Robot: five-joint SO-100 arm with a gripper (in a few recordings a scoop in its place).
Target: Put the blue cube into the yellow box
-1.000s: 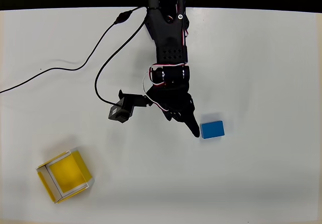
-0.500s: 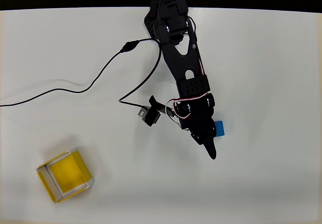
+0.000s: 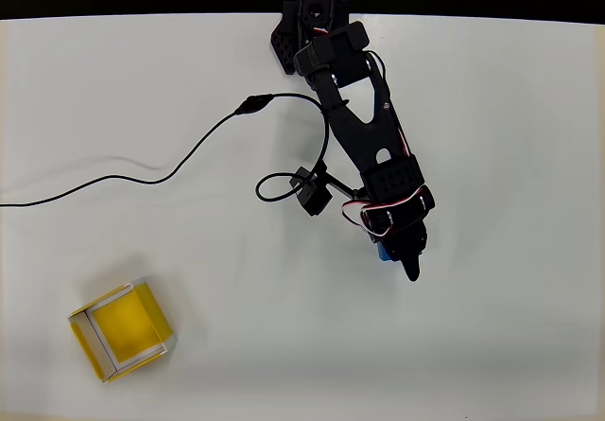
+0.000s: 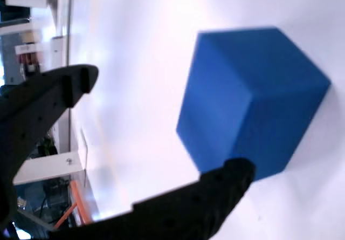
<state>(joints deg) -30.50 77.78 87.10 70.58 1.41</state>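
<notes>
In the overhead view, the blue cube (image 3: pixel 380 250) is found on the white table (image 3: pixel 510 326), almost wholly covered by the black gripper (image 3: pixel 406 262), with only a small blue patch exposed at the gripper's left edge. The yellow box (image 3: pixel 121 331) stands well apart from the cube, toward the lower left, open side up and empty. The ground between cube and box is judged free of obstruction; a black cable (image 3: pixel 180 166) runs above and left of the cube, outside the direct line to the box, though snagging of its loop near the small black camera module (image 3: pixel 309 192) on a leftward swing cannot be excluded. Whether the jaws are parted cannot be judged from this view. In the wrist view, the gripper (image 4: pixel 161 137) is seen spread, nothing held: one black finger (image 4: pixel 48 97) is positioned upper left, well clear of the cube (image 4: pixel 250 100), while the other finger (image 4: pixel 210 194) lies against or just in front of the cube's lower edge; contact cannot be confirmed. The cube is seen to sit off-centre, toward that lower finger and corner-on to the camera. The principal risk is judged to be an uneven closure: the cube may be pushed or turned on the smooth table, or pinched across a corner and dropped on the way to the box.
</notes>
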